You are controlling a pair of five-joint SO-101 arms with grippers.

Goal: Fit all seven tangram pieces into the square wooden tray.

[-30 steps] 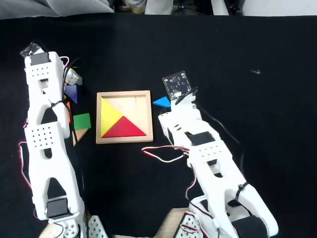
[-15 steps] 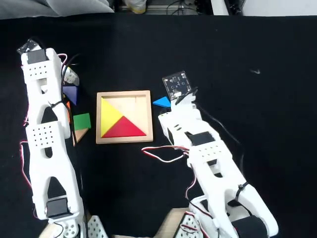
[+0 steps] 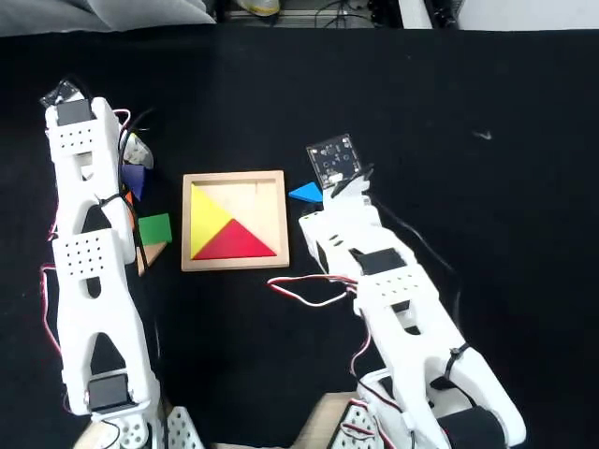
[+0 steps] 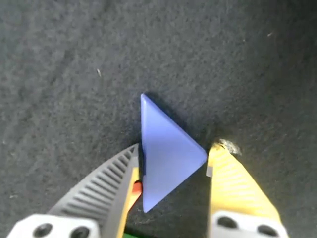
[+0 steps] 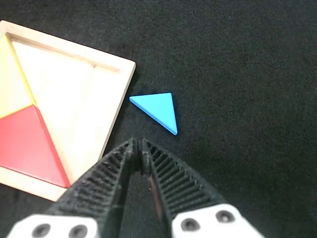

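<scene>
Near: right end effector [image 5: 140, 148], tips together w/ nothing in it, just by tray [image 3: 234, 175] edge. In tray: yellow triangle [image 3: 208, 217] & red triangle [image 3: 236, 243]. Beside tray on surface [image 3: 421, 112]: blue triangle [image 5: 158, 110]. Far back: left end effector [image 4: 173, 151] straddles purple triangle [image 4: 166, 156].

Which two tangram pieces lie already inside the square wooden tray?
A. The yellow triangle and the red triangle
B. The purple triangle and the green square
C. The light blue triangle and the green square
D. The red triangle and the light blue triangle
A: in the high view, the yellow triangle and the red triangle lie edge to edge within the rim of the wooden tray, and the other pieces lie outside it on the black cloth.
</scene>
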